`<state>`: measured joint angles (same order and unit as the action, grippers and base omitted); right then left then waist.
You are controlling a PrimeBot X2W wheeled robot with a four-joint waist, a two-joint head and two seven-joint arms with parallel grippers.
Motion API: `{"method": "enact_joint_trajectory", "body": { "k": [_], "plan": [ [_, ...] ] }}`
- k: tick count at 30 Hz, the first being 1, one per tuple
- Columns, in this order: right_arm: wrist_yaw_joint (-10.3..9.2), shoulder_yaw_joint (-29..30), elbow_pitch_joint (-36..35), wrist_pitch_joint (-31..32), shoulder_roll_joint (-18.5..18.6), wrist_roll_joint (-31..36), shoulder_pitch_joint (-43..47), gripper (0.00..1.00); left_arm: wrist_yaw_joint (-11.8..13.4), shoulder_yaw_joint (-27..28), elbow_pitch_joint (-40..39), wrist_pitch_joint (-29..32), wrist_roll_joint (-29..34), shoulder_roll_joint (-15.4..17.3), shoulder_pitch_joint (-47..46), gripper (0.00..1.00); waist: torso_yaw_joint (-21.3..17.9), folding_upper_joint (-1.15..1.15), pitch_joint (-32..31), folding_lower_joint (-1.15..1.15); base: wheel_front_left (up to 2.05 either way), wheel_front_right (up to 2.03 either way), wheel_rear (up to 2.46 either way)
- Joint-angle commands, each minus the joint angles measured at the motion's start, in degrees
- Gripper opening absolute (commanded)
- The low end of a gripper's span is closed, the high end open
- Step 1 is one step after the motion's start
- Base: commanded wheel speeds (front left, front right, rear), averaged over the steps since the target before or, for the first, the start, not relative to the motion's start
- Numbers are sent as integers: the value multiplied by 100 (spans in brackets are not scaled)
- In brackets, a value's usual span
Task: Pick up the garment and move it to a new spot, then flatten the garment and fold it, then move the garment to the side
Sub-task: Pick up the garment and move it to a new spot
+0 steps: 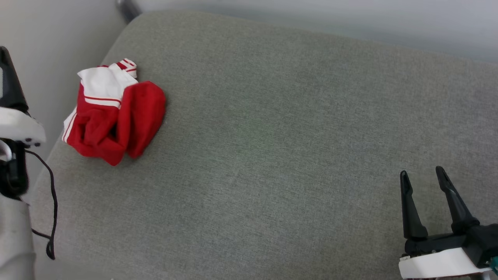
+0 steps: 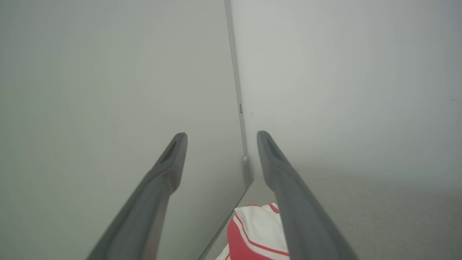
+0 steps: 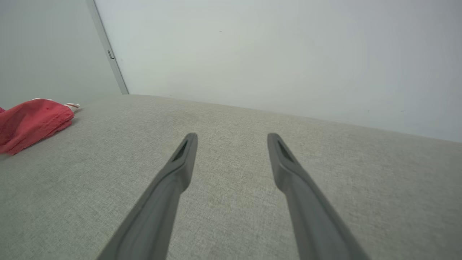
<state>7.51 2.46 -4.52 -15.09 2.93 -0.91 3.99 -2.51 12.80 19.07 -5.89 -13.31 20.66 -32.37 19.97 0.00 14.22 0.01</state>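
Note:
The garment (image 1: 116,116) lies crumpled in a red heap with a white, red-striped sleeve on top, near the left edge of the grey fabric surface (image 1: 291,155). My left gripper (image 2: 222,135) is open, its fingers pointing at the wall; the garment (image 2: 256,231) lies just below and between them, not touched. In the head view only part of the left arm (image 1: 15,128) shows at the left edge, beside the heap. My right gripper (image 1: 421,171) stands open and empty at the lower right, far from the garment (image 3: 32,122). The right gripper (image 3: 232,135) hovers low over bare fabric.
A pale wall runs along the far and left sides of the surface, with a thin metal strip (image 3: 108,54) in the corner. A black cable (image 1: 52,202) hangs from the left arm past the surface's left edge.

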Motion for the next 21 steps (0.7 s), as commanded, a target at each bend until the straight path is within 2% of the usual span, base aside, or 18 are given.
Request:
{"method": "enact_joint_trajectory", "body": {
  "k": [1, 6, 9, 13, 21],
  "plan": [
    [-4, 1, -55, -12, -10, 39, -124, 100, -52, -15, 65, 146, -27, 75, -131, 100, -169, 0, 234, -1, 0, 0, 0],
    [-4, 39, -191, -12, -10, 95, -261, 100, -348, -144, 493, 1276, -428, 529, -800, 100, -290, 0, 579, -1, 0, 0, 0],
    [-4, 20, -258, -12, -10, 125, -331, 100, -444, -327, 758, 2056, -766, 763, -1114, 100, -362, 0, 772, -1, 0, 0, 0],
    [-4, -7, -360, -12, -9, 178, -480, 100, -484, -653, 1079, 2881, -1206, 1012, -1454, 100, -474, 0, 1054, -1, 0, 0, 0],
    [-4, 30, -472, -11, -9, 244, -715, 100, -483, -1767, 1350, 4660, -2363, 1675, -1617, 100, -740, 0, 1512, -1, 0, 0, 0]
  ]
}}
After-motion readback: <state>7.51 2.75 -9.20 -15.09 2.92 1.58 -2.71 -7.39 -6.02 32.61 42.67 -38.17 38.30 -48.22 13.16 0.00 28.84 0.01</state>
